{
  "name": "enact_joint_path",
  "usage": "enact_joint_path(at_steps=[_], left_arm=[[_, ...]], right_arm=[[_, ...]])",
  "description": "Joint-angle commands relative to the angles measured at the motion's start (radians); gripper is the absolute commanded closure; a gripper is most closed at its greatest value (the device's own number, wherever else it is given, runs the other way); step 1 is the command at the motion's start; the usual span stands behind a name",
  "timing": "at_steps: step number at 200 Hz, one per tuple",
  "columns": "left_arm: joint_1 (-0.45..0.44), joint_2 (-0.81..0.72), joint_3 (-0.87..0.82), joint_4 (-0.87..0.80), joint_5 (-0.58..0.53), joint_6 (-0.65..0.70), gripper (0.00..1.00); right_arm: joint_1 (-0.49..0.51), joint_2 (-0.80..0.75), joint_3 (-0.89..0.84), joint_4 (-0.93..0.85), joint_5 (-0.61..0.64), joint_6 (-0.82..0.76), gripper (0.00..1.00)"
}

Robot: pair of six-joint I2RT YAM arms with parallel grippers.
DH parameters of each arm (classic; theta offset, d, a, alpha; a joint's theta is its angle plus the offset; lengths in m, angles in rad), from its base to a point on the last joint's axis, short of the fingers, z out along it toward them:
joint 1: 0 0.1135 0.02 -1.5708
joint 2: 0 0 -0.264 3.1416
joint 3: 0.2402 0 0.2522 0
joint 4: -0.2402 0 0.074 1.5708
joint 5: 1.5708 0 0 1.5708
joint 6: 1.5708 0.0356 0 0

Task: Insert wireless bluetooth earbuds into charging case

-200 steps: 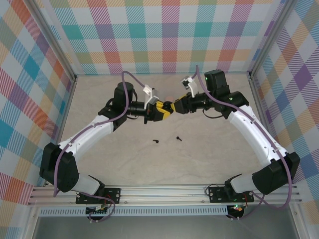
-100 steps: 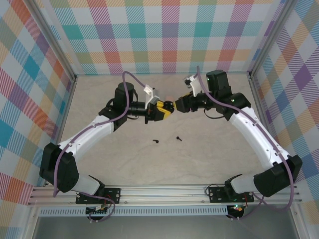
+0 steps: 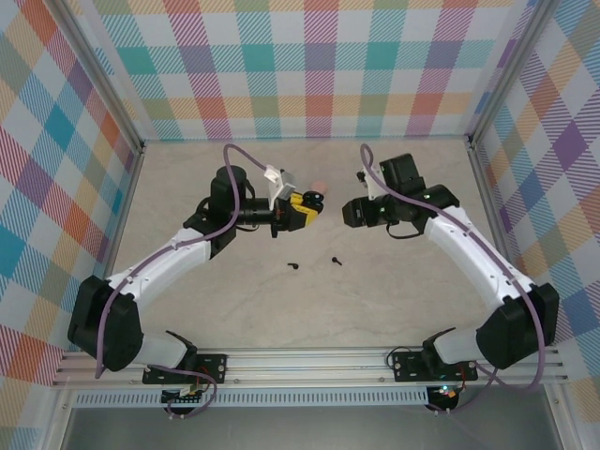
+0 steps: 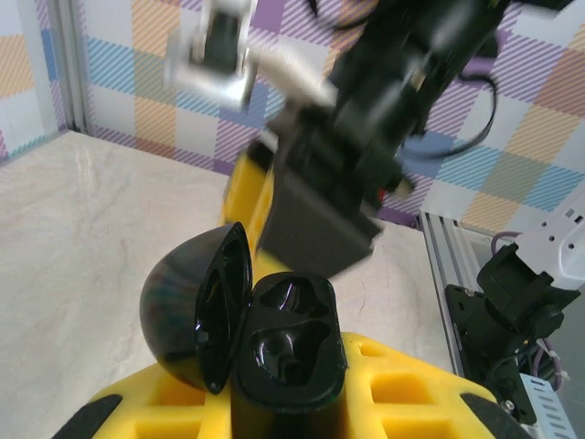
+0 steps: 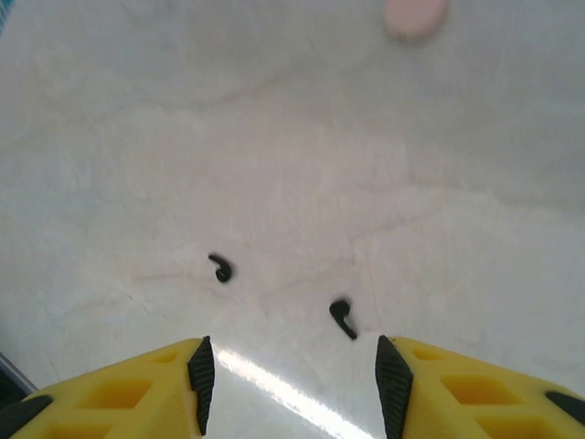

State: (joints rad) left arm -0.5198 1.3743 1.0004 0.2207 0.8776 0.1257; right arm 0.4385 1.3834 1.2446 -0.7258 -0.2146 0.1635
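Left wrist view: the black charging case (image 4: 288, 352) stands clamped between the yellow fingers (image 4: 416, 380) of the left hand (image 3: 302, 208). Its lid (image 4: 183, 311) is swung open to the left. Both sockets (image 4: 283, 320) are exposed and look empty.

Right wrist view: the right hand (image 5: 291, 375) has its fingers apart with nothing between them. It looks down on a black earbud (image 5: 220, 268) and a second black earbud (image 5: 343, 317). Both lie loose on the tabletop (image 3: 234, 309), near each other but not touching.

Step in hand, as a judgement: the case is opened and presented, and no earbud is seated yet. The right hand appears to be free for the first pick.

Next move, as a judgement:
- Lower the right hand over one black earbud and close on its body. The piece is tiny and lies flat, so the fingertips must come right down to the tabletop.
- Carry it to the held case and align the stem with a socket. The left hand must hold the case steady.

Differences between views:
- The top external view gives the layout. Both hands hang above the middle of the tabletop, facing each other and apart, and the earbuds lie nearer than both.
- That view cannot resolve the sockets, which the left wrist view makes clear.
- A pale pink rounded object (image 5: 416, 16) lies beyond the earbuds in the right wrist view, and its kind cannot be told.
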Motion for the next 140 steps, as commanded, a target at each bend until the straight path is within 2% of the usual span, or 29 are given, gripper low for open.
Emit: enact_joint_path(at_steps=[1,20,51,140], left_arm=[[-0.006,-0.056,-0.030,0.066,-0.006,-0.027,0.87],[-0.008,-0.074,-0.043,0.063,-0.011,-0.030,0.87],[-0.009,-0.095,-0.062,0.076,-0.017,-0.043,0.87],[-0.009,-0.120,-0.066,0.074,-0.026,-0.055,0.87]], right_arm=[[0.000,0.043,-0.058,-0.035,-0.092,0.033,0.50],[0.002,0.077,-0.103,-0.015,-0.141,0.020,0.51],[0.020,0.118,-0.154,0.028,-0.154,-0.021,0.54],[0.079,0.267,-0.177,0.110,-0.054,-0.084,0.56]])
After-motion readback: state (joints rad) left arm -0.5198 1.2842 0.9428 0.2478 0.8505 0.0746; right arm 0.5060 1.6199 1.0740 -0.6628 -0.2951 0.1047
